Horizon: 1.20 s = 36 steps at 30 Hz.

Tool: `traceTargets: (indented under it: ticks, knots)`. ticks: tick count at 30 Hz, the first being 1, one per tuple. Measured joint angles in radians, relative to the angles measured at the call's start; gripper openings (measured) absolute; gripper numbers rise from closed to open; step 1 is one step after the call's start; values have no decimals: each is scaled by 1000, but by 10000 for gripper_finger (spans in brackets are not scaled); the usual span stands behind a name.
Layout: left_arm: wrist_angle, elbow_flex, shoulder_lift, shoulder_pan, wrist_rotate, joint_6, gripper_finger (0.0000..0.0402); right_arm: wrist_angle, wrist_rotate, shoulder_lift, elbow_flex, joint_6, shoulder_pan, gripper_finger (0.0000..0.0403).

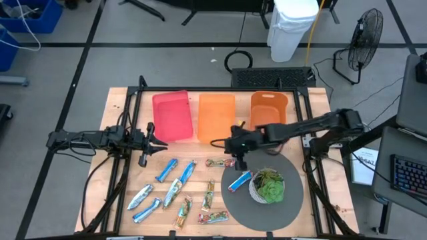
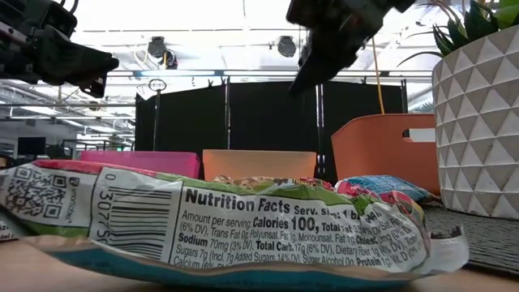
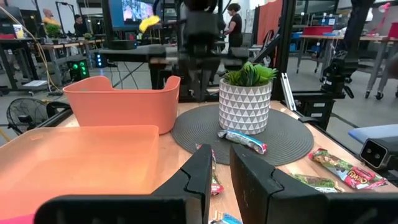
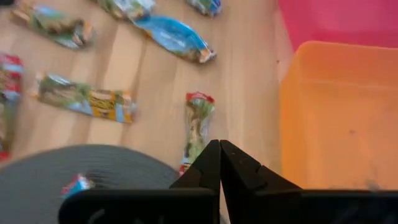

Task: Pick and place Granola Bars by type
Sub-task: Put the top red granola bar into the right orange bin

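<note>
**Foil bars all loose, bins bare**

Foil-wrapped granola bars [image 1: 175, 193] scattered across the near half of the wooden bench [image 1: 120, 100], none sorted as far as can be seen. One blue bar [image 1: 239, 181] lying apart on the round grey mat [image 1: 293, 200], just beside the potted plant [image 1: 268, 187]. A green-and-red bar [image 1: 219, 163] just off the mat's edge, almost under the right gripper [image 1: 239, 165].

Right gripper hanging above the bench between mat and bins, fingers pressed together, pinching nothing. Left gripper [image 1: 143, 159] above the left side of the bench, near the pink bin, fingers slightly parted with nothing between them.

Farther back, three bins in a row: pink bin [image 1: 171, 115], pale orange bin [image 1: 215, 115], deeper orange bin [image 1: 268, 107]. Insides bare where visible. Sorting judged barely begun: every bar still to be lifted and dropped by type.

Beyond the bench, a grey floor with cables, a white bucket [image 1: 293, 23] and a standing fan [image 1: 363, 47].
</note>
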Motion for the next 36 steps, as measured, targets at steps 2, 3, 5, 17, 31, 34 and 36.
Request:
traceTargets:
  ticks: [2,3,5,17,31,34,36]
  knots:
    - [2,0,0,0,1,0,63,-9,-37,42,14,-27,-13,0]
    - [4,0,0,0,1,0,63,-19,-56,62,14,-37,-17,0]
    - [3,0,0,0,1,0,63,-43,-66,104,11,-48,-23,0]
    - [3,0,0,0,1,0,63,-72,-63,238,11,-80,-21,101]
    - [3,0,0,0,1,0,63,-45,-113,242,-30,-32,-19,183]
    - [3,0,0,0,1,0,63,9,-113,242,-62,-25,-19,177]
    - [3,0,0,0,1,0,63,28,-112,242,-80,-25,-19,174]
